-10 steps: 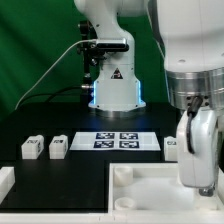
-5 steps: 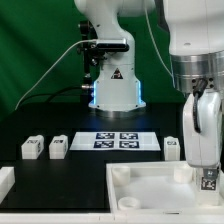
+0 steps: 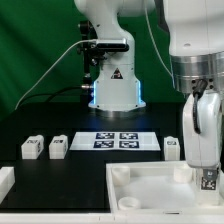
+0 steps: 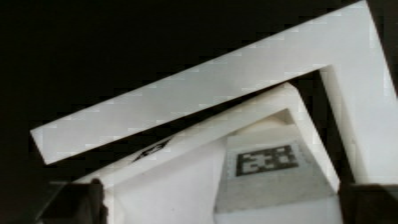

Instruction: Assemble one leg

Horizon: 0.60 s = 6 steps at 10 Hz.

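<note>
A robotics laboratory: my white arm base (image 3: 112,75) is bolted to a black matte tabletop (image 3: 60,170), green backdrop curtain (image 3: 35,50) behind, flat white marker board (image 3: 120,140) beyond my gripper (image 3: 205,165).

Black table (image 3: 40,172) carries two small white legs (image 3: 33,148) (image 3: 58,147) side by side, marker board (image 3: 117,141) beside them, a third leg (image 3: 172,148), large white tray (image 3: 150,192) near front.
</note>
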Motion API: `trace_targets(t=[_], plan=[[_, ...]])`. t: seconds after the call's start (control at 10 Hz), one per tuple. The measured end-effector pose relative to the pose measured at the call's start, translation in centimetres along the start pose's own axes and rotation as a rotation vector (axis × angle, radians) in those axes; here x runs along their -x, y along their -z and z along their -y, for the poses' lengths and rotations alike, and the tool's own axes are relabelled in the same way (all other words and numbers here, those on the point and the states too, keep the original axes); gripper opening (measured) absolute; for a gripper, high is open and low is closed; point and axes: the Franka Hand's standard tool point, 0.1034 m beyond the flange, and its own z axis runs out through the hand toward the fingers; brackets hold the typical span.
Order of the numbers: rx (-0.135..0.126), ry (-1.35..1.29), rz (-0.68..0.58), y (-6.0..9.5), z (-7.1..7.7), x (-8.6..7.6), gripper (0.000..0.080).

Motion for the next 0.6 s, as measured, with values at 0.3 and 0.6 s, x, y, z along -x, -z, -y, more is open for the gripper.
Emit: trace_targets(t=[0.3, 0.6], plan=[[0.001, 0.0, -0.001, -0.06, -0.01, -0.02, 0.0649], [0.002, 0.0, -0.002, -0.15, -0.03, -0.07, 0.0649]])
